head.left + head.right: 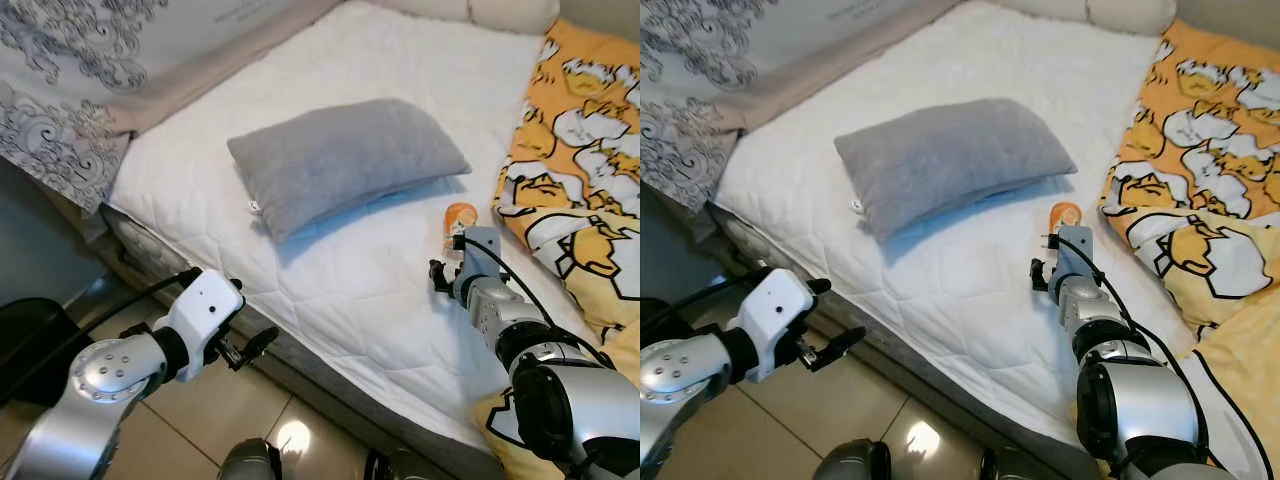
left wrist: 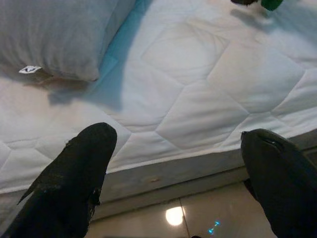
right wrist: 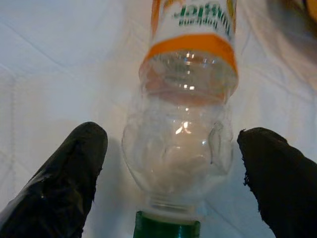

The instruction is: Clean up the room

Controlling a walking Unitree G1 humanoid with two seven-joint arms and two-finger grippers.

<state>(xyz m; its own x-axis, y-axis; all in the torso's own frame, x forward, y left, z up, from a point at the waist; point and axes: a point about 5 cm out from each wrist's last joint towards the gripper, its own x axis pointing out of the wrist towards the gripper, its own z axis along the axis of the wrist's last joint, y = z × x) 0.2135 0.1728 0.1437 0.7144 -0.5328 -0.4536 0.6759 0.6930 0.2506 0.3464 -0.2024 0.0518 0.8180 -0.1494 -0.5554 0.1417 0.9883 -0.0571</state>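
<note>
Two silver arms reach toward a bed [image 1: 400, 40] covered by a white quilted mattress pad. The right gripper [image 3: 173, 168] is stretched out low over the mattress, near the bed's right side, and its two black fingers [image 3: 64, 183] stand spread apart with a clear plastic bottle [image 3: 185, 124] lying between them. The bottle rests on its side on the white pad, with an orange-banded label, a see-through body and a green cap [image 3: 167, 225] pointing back toward the wrist. Neither finger appears to touch it; a gap of white pad shows on each side. From the head camera the same bottle shows as a small orange shape [image 1: 460, 218] just beyond the right arm's wrist.

A grey pillow [image 1: 345, 160] lies toward the middle of the bed, well apart from the bottle, with a small white tag [image 2: 29, 69] at one corner. An orange and yellow blanket [image 1: 580, 150] printed with white cartoon figures is bunched along the bed's right edge, close beside the bottle and the right arm. A grey and white patterned cloth [image 1: 60, 90] hangs at the upper left of the bed.

The left gripper [image 2: 183, 173] hovers off the near edge of the bed, above the glossy tiled floor [image 1: 200, 430], with its fingers [image 2: 74, 178] spread wide and holding nothing.
</note>
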